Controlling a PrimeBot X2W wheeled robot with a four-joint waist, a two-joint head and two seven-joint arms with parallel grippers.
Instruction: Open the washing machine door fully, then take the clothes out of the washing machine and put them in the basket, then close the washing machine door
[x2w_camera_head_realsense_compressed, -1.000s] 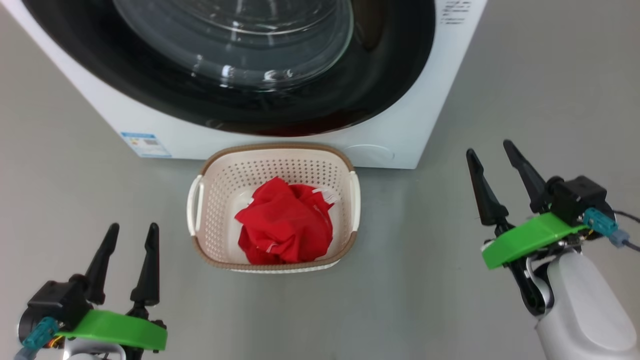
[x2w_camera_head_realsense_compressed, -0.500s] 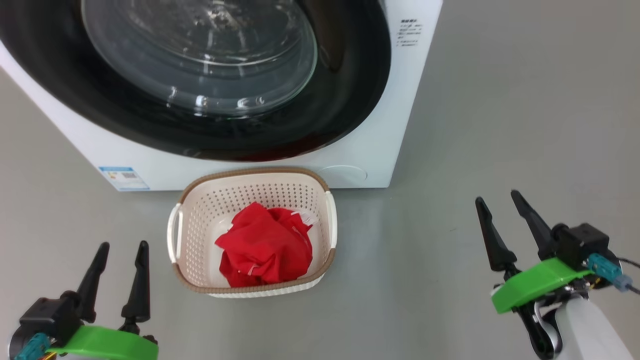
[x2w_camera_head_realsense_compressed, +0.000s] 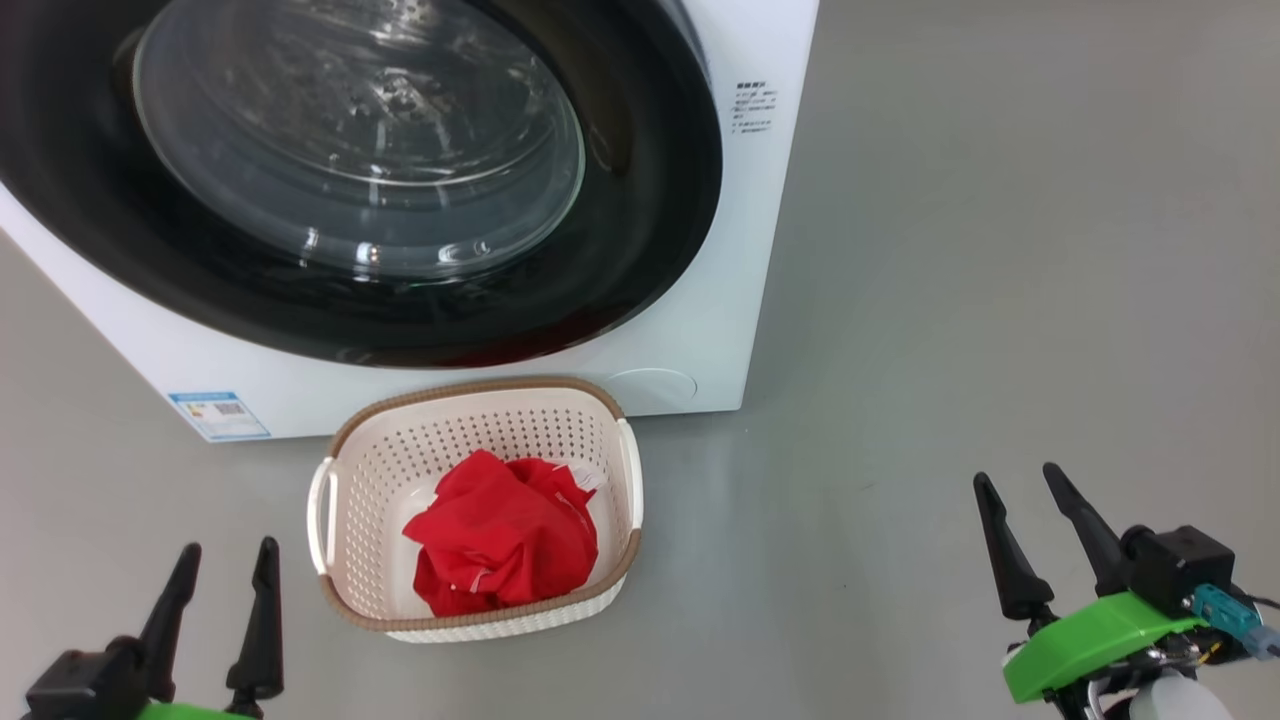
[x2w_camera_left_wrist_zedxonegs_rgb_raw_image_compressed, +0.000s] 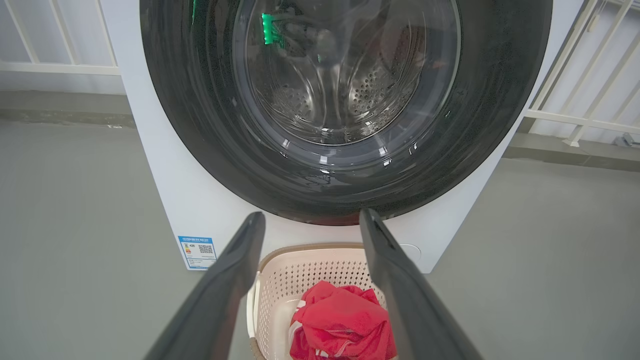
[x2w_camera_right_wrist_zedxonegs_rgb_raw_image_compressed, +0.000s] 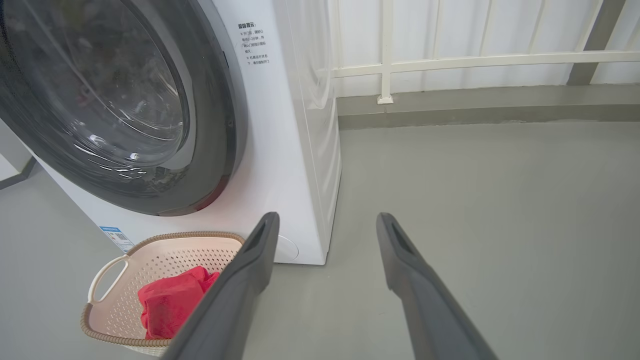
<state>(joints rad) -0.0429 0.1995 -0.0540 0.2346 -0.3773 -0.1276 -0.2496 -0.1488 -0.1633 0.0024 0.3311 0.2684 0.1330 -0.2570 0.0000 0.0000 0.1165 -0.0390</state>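
The white washing machine (x2w_camera_head_realsense_compressed: 700, 300) stands ahead, and its black-rimmed glass door (x2w_camera_head_realsense_compressed: 640, 200) lies flat against its front. On the floor just before it sits the cream basket (x2w_camera_head_realsense_compressed: 470, 440), holding the crumpled red clothes (x2w_camera_head_realsense_compressed: 500, 545). My left gripper (x2w_camera_head_realsense_compressed: 229, 546) is open and empty, left of the basket and nearer to me. Far to the right, over bare floor, my right gripper (x2w_camera_head_realsense_compressed: 1016, 473) is also open and empty. The left wrist view looks between open fingers (x2w_camera_left_wrist_zedxonegs_rgb_raw_image_compressed: 312, 214) at the door (x2w_camera_left_wrist_zedxonegs_rgb_raw_image_compressed: 200, 125) and the clothes (x2w_camera_left_wrist_zedxonegs_rgb_raw_image_compressed: 345, 320). In the right wrist view, the open fingers (x2w_camera_right_wrist_zedxonegs_rgb_raw_image_compressed: 328, 215) frame the machine's right corner (x2w_camera_right_wrist_zedxonegs_rgb_raw_image_compressed: 280, 150).
Grey floor (x2w_camera_head_realsense_compressed: 1000, 250) spreads wide to the right of the machine. A white railing (x2w_camera_right_wrist_zedxonegs_rgb_raw_image_compressed: 475, 62) and a low kerb run behind it. A small blue label (x2w_camera_head_realsense_compressed: 218, 415) sits low on the machine's front, left of the basket.
The head camera has moved, so the machine and the basket sit lower and further left in its picture. Both grippers show lower in it and stay open.
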